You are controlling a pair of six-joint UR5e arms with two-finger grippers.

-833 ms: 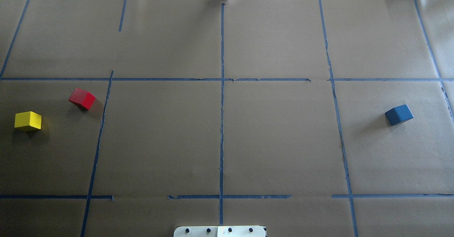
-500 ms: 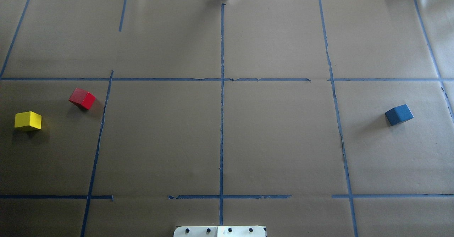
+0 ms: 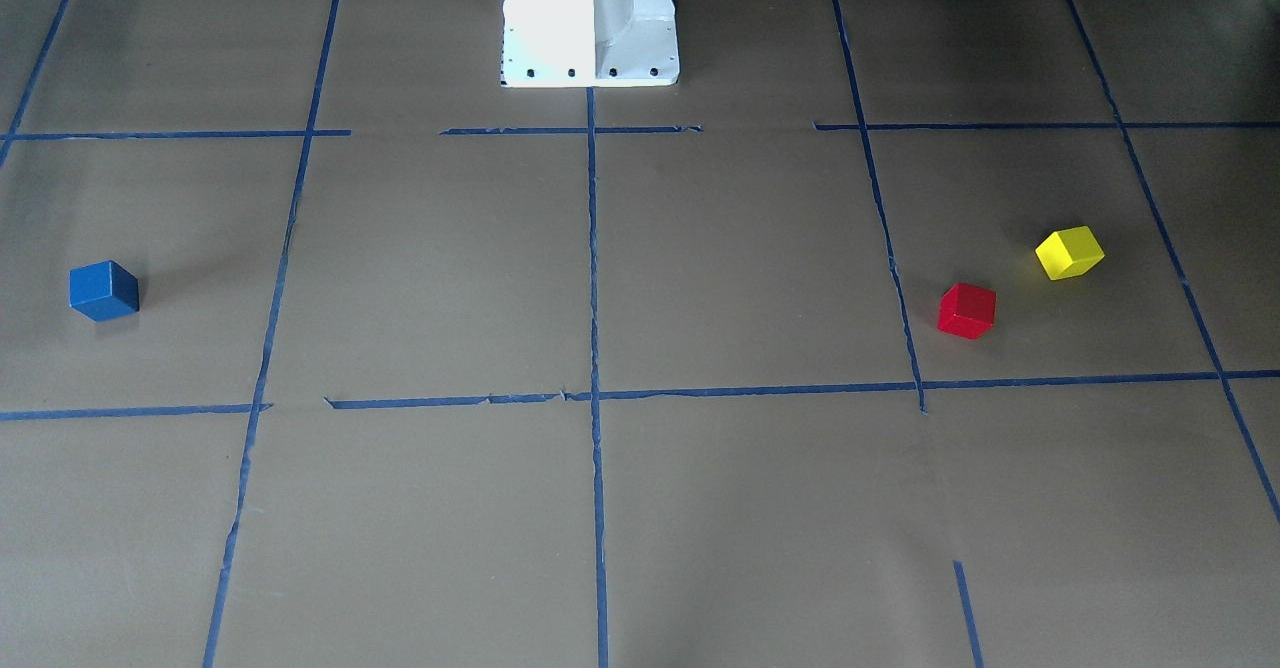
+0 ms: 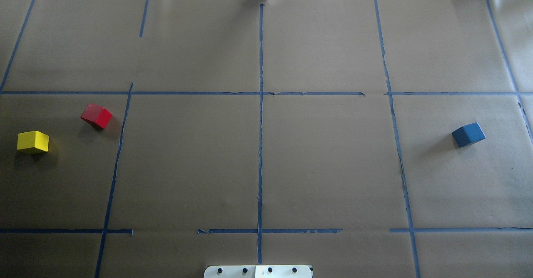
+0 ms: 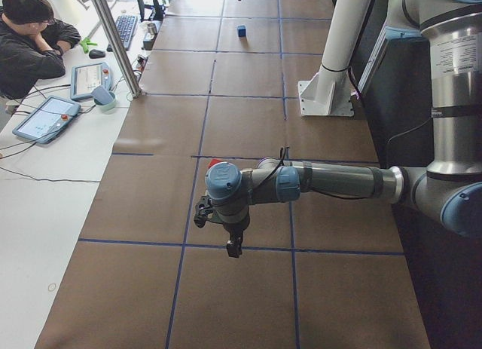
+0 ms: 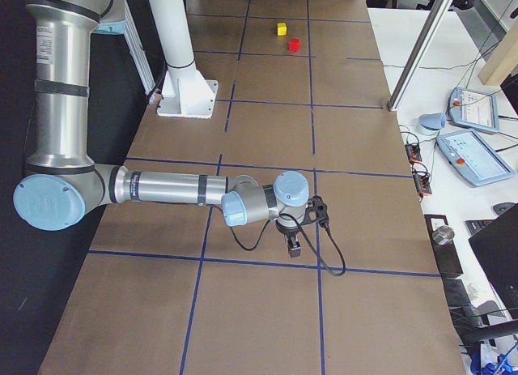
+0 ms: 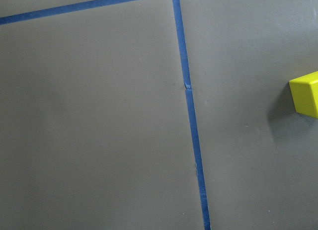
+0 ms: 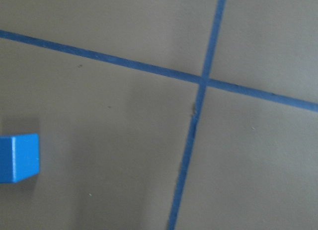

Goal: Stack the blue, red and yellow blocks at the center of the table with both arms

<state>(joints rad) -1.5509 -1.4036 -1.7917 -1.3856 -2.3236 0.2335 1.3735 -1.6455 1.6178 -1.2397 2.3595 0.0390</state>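
Fingers first: the left gripper point(image 5: 234, 248) points down over the table's left end and the right gripper point(image 6: 295, 249) over its right end. Both show only from the side cameras, so whether they're spread or pressed together, I cannot tell.

All three cubes sit on the brown paper point(image 4: 187, 174), so no stack has started. The yellow block point(image 4: 33, 141) is far left. The red block point(image 4: 96, 115) is near it, a little toward the centre, and the two are apart. The blue block point(image 4: 469, 135) is alone, far right.

Here's what the next move turns on. Yellow only pokes in at the right edge of the left wrist view, and blue at the left edge of the right wrist view. Each cube lies off to the side of its fingers, not beneath them.

The left arm is nearer yellow and red, the right arm nearer blue. Being cubes, they have no long axis (any opposite pair of faces should do). They're matte and painted with crisp edges, and I'd judge them rigid. The blue tape lines point(image 4: 260, 145) cross near the centre.
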